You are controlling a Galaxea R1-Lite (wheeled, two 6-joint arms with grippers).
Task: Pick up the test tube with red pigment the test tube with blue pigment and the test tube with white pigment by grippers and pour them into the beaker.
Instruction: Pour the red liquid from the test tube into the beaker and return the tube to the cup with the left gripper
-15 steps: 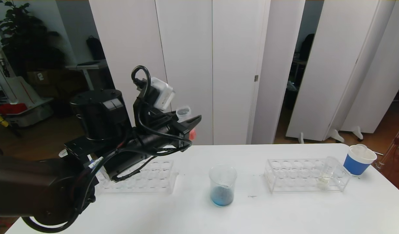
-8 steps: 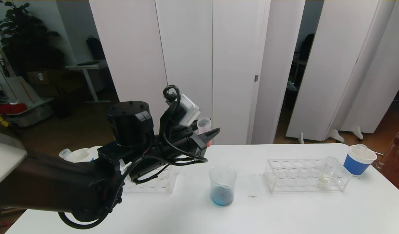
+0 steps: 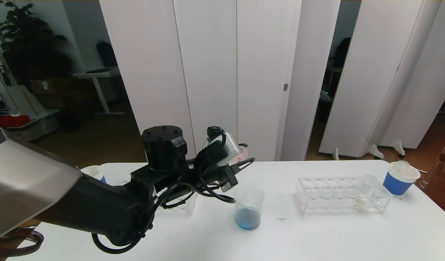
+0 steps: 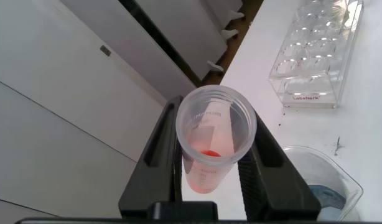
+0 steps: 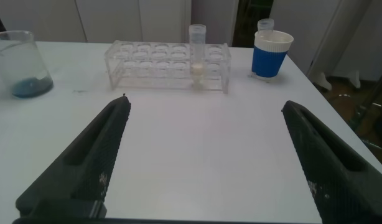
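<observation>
Since my left gripper [image 4: 208, 163] is clamped on the red-pigment tube [image 4: 213, 140] just below its open mouth, above and beside the beaker [image 3: 248, 206], I judge it light, slick and brittle. Gripping near the rim should steady the tilt. My right gripper [image 5: 206, 155] idles, spread wide and empty.

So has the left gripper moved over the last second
Yes. The left gripper, shut on the red-pigment tube, has swung to the robot's right and lower, from above the left rack toward the beaker.
</observation>
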